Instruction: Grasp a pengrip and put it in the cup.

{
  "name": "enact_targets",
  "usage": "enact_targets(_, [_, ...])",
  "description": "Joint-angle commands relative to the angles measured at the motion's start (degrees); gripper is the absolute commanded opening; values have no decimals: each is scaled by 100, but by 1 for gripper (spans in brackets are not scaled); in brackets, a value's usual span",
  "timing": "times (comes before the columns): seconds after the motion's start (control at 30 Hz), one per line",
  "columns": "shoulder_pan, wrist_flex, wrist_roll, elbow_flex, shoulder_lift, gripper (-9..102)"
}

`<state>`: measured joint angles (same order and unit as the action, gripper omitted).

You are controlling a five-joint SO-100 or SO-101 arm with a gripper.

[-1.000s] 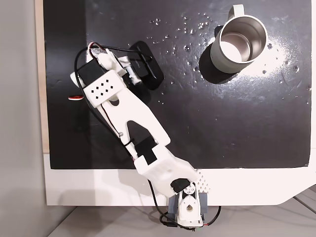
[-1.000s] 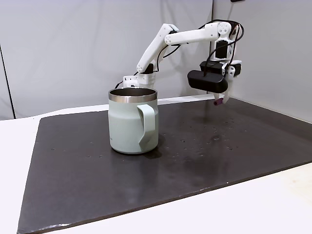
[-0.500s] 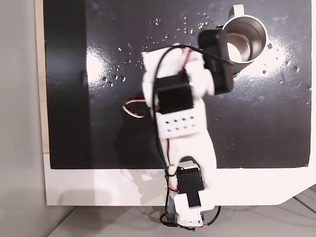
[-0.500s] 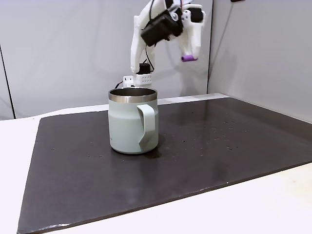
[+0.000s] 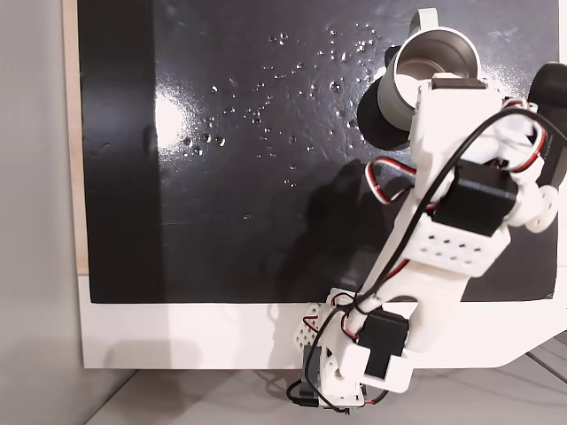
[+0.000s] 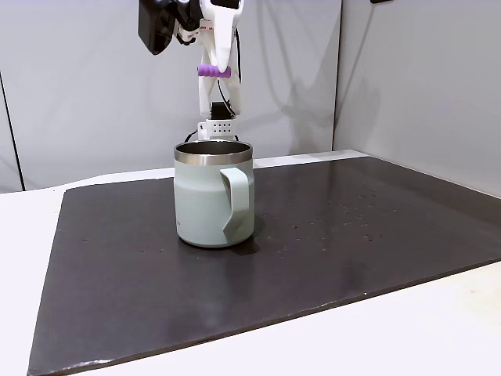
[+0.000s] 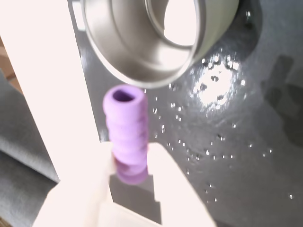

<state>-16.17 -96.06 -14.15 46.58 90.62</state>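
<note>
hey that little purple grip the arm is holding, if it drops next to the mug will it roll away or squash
The pengrip is a ribbed cylinder, so on its side it would probably roll across the smooth dark mat, though the ridges may slow it. It looks rubbery and hollow, so likely it flexes rather than breaks. Being tiny beside the cup, it is probably very light and may bounce.

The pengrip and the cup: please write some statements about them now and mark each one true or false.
1. The gripper holds the pengrip. True.
2. The pengrip lies inside the cup. False: it is held up in the air, above the cup.
3. The cup stands upright on the dark mat. True.
4. The cup lies on its side. False: it is upright, with its opening upward.
5. The pengrip is green. False: it is purple.
</note>
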Motion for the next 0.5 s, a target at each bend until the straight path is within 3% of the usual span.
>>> enact_targets(0.0, [-97, 114, -53, -782, -387, 0])
enact_targets(0.43, [9, 123, 0, -1890, -1564, 0])
enact_targets(0.47, [9, 123, 26, -1890, -1573, 7])
